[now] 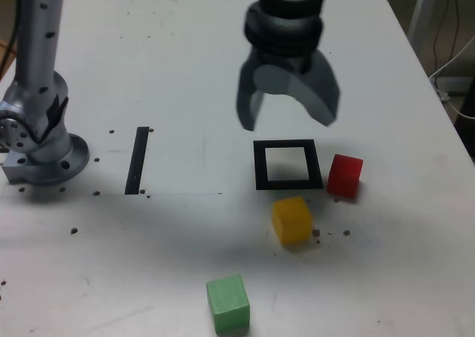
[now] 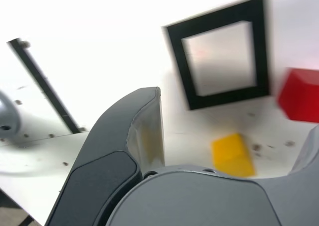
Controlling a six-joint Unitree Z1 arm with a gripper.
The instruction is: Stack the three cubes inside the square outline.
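1. Jaws spread wide, raised above the surface (image 1: pixel 185 70), near the square outline (image 1: pixel 318 165).
2. Square outline lies flat, toward the surface's right edge in the exterior view; pale centre uncovered.
3. Red cube (image 1: pixel 345 176) sits just beside the outline, between it and that right edge.
4. Yellow cube (image 1: pixel 292 221) is near the outline, on the side away from the surface's far edge.
5. Green cube (image 1: pixel 228 303) stands well apart, farthest of the three from that far edge.

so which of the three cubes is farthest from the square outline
The green cube, nearest the exterior view's bottom edge; the red and yellow ones both sit close beside the outline.
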